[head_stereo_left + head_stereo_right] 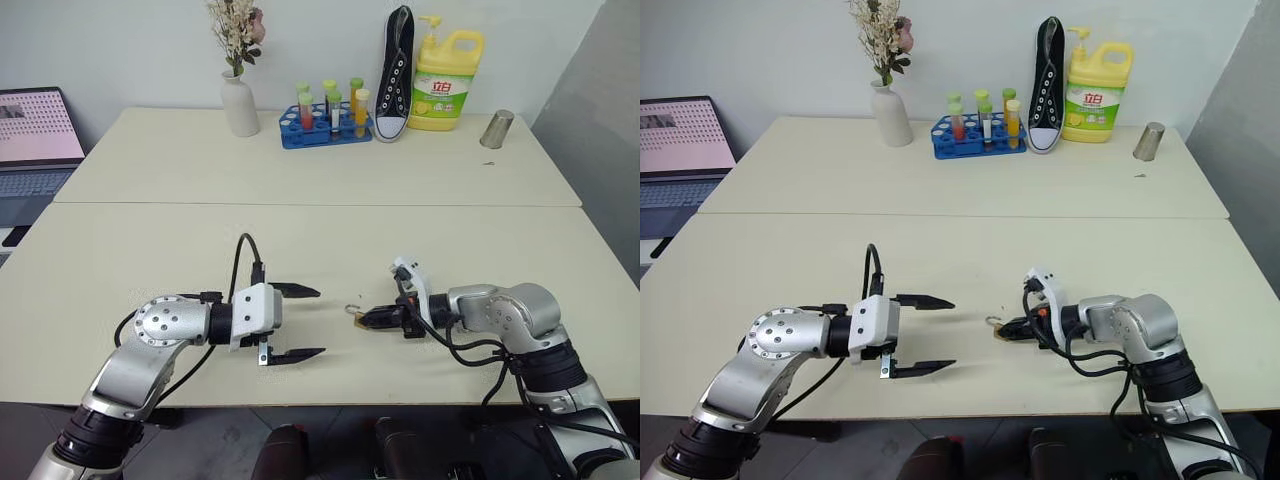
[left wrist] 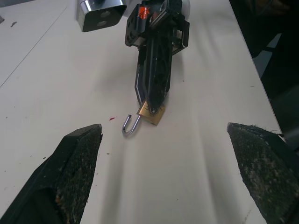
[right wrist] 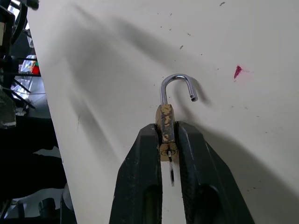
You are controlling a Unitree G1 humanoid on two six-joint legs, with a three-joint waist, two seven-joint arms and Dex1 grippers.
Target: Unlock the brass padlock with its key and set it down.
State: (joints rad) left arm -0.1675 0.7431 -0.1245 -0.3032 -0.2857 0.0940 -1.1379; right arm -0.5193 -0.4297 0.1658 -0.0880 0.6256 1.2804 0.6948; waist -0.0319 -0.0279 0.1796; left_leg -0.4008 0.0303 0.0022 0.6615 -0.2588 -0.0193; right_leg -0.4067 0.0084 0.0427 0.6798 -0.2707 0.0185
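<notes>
The brass padlock (image 3: 166,122) is already unlocked: its silvery shackle (image 3: 177,86) stands swung out, one leg free of the body, and the key (image 3: 171,173) sits in the keyhole at the lock's base, showing as a thin sliver between the fingers. The right hand (image 3: 167,140) grips the padlock by its narrow sides, fingers pressed close against the brass, and holds it low over the middle of the near half of the cream counter (image 1: 300,250); in the left wrist view the lock's lower corner looks to be touching or just above the surface, though I cannot tell which. The left hand (image 1: 298,322) hangs just beside it on the robot's left, released, its two black fingers spread wide with nothing between them, and pointing toward the lock. At the far side of the counter, well apart from the work, stand a white vase of dried flowers (image 1: 238,100), a blue rack of test tubes (image 1: 325,125), a black sneaker (image 1: 396,75), a yellow detergent bottle (image 1: 446,80) and a metal cup (image 1: 496,129). By my reading the unlocking is done and the step in hand is setting the lock down. The next move calls for bringing it flat onto the counter, then easing the right fingers apart and drawing back without dragging the shackle or key.
</notes>
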